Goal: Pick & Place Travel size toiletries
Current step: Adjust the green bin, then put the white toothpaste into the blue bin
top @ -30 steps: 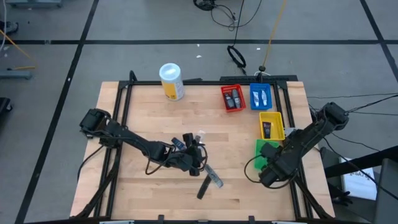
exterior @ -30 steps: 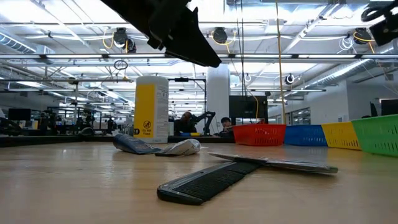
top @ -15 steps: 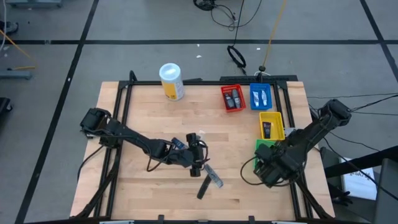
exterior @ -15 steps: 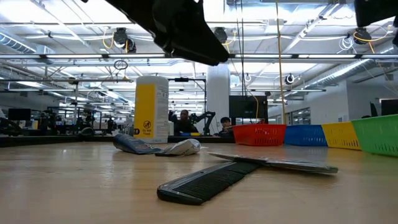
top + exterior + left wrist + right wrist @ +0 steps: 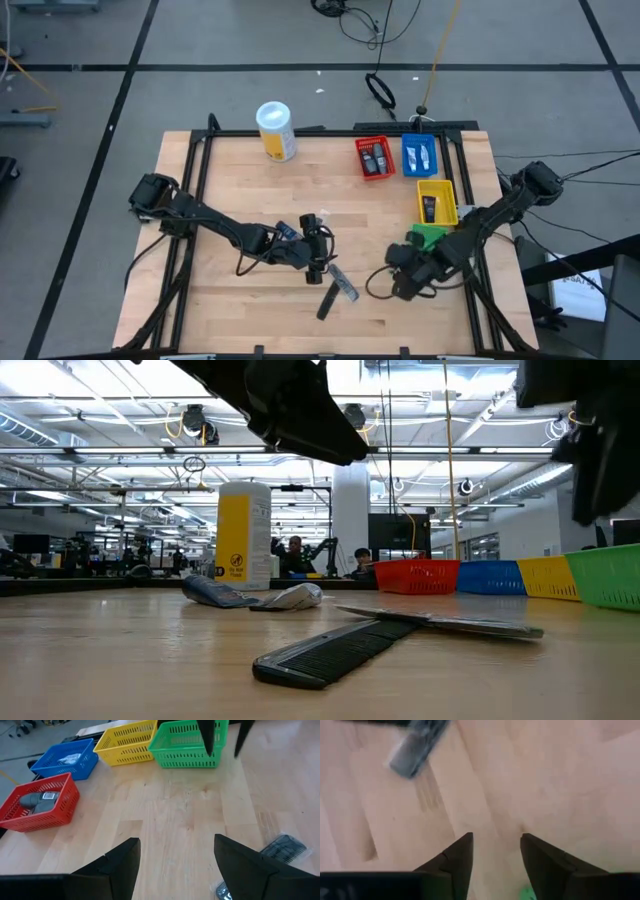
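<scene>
Loose toiletries lie flat mid-table: a black comb (image 5: 325,300) (image 5: 330,650), a grey sachet (image 5: 343,284) (image 5: 417,745) beside it, and a dark blue tube (image 5: 290,229) (image 5: 215,593) next to a white piece (image 5: 320,218). More toiletries lie in the red bin (image 5: 375,157), the blue bin (image 5: 420,153) and the yellow bin (image 5: 437,202). My left gripper (image 5: 320,262) (image 5: 175,865) hangs open above the wood just beyond the sachet. My right gripper (image 5: 398,283) (image 5: 495,855) is open over bare wood, between the green bin (image 5: 428,237) and the sachet.
A tall white canister with a yellow label (image 5: 276,130) (image 5: 243,535) stands near the far edge. The four bins sit along the far-right side. Bare wood lies between the two grippers and along the near edge. Black frame rails border the table.
My right gripper has swung from over the green bin toward the table's left, out over bare wood toward the sachet and comb, fingers staying apart. My left gripper edged slightly toward the right early on, then held still. No object has moved.
</scene>
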You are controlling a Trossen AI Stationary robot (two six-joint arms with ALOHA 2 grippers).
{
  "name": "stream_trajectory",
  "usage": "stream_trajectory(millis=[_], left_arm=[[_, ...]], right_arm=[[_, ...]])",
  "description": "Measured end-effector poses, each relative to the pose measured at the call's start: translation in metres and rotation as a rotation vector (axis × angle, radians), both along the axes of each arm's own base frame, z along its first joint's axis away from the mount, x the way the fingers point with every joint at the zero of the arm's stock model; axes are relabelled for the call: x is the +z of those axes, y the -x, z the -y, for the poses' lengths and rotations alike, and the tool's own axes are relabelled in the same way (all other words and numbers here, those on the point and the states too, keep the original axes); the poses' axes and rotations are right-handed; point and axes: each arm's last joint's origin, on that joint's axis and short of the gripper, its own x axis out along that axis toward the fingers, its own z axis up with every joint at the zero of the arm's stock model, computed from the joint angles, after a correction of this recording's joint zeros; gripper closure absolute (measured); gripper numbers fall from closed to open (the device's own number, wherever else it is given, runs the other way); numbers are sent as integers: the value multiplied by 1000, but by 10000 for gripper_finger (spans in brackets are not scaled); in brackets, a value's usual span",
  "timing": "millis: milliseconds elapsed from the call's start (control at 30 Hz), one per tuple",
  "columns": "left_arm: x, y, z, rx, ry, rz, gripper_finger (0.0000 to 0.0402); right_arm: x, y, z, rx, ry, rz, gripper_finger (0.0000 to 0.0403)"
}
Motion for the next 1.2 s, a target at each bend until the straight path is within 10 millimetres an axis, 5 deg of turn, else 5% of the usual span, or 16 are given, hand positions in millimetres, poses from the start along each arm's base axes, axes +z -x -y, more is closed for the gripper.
stream_trajectory(millis=[267,500,633,867,1033,1200], left_arm=[[1,1,3,-9,0,3,153],[31,13,7,-38,5,81,153],[61,28,9,-75,-2,156,153],[94,55,12,-87,-38,202,153],[91,74,6,31,-47,89,154],[63,81,-4,100,78,-169,153]], right_arm=[[-41,28,5,-56,-215,-290,292],[-33,42,-11,-45,-300,-284,315],[-21,48,-18,-12,-260,-115,321],[-14,38,-18,55,114,398,317],[-20,15,-8,130,198,641,298],[-33,-4,14,192,198,826,253]])
